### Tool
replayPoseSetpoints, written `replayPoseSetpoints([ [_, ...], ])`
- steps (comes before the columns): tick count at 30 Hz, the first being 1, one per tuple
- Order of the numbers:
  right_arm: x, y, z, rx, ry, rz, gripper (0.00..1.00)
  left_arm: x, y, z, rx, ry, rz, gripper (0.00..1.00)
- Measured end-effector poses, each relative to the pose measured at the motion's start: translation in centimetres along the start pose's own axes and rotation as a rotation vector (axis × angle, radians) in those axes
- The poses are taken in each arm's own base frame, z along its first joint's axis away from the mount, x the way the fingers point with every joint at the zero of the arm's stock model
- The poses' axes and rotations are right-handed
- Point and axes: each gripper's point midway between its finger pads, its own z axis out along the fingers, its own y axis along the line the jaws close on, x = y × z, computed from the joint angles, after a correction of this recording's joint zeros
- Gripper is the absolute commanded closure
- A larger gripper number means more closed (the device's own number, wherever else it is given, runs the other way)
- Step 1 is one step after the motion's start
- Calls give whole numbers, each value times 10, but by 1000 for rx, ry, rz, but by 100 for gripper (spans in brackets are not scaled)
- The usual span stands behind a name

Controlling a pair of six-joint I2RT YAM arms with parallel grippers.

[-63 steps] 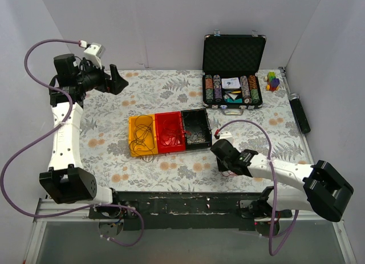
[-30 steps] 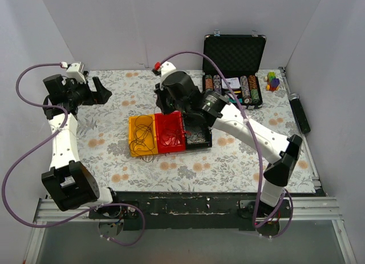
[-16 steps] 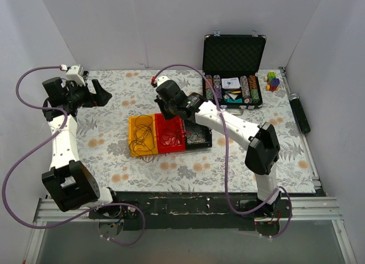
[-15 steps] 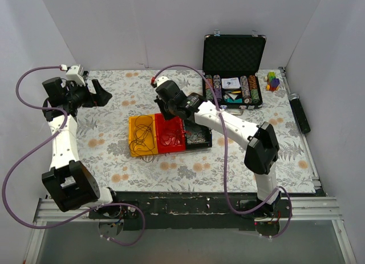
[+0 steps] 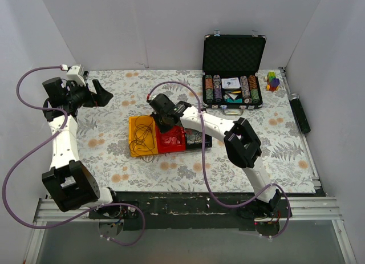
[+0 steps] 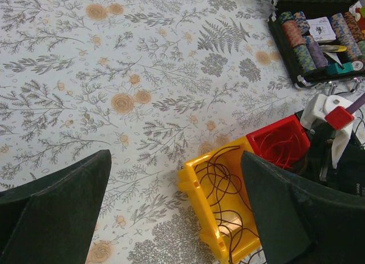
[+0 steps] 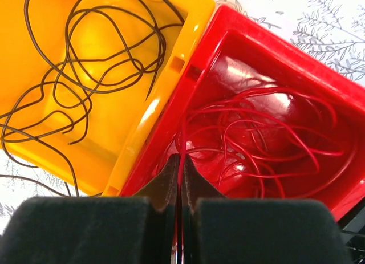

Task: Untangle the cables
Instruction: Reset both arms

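Well, on our left, the left gripper [image 5: 91,94] hangs above the flowered table [image 5: 114,161], jaws spread wide, holding nothing. Black wires [image 7: 111,60] lie looped in the yellow tray [image 7: 165,81], some trailing over its edge. Touching it, the red tray [image 7: 274,53] holds red wires [image 7: 268,144]. Our right gripper [image 7: 179,161], jaws pressed together, pinches one strand of them.

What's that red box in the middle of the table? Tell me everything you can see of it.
The red square plastic tray is glossy and open-topped, with raised walls and a rounded floor. It sits flat on the flowered tablecloth, side against side with a yellow tray and next to a black tray. Loose loops of thin red wire lie inside it. The right gripper hovers over its corner by the yellow tray, jaws shut, seemingly pinching one red strand.
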Motion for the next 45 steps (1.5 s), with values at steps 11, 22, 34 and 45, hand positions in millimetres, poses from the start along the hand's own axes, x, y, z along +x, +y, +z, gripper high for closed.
replayPoseSetpoints([
  [11, 3, -1, -18, 16, 54, 13, 42, -2, -5, 0, 29, -6, 9, 2],
  [22, -39, 2, -80, 20, -30, 3, 20, 0, -4, 0, 31, 0, 30, 2],
  [34, -53, -57, -173, 66, -143, 106, 14, 3, -5, 1, 32, 9, 34, 2],
  [45, 15, -123, -210, 188, -152, 209, 11, 32, 14, 12, -56, 142, -142, 2],
])
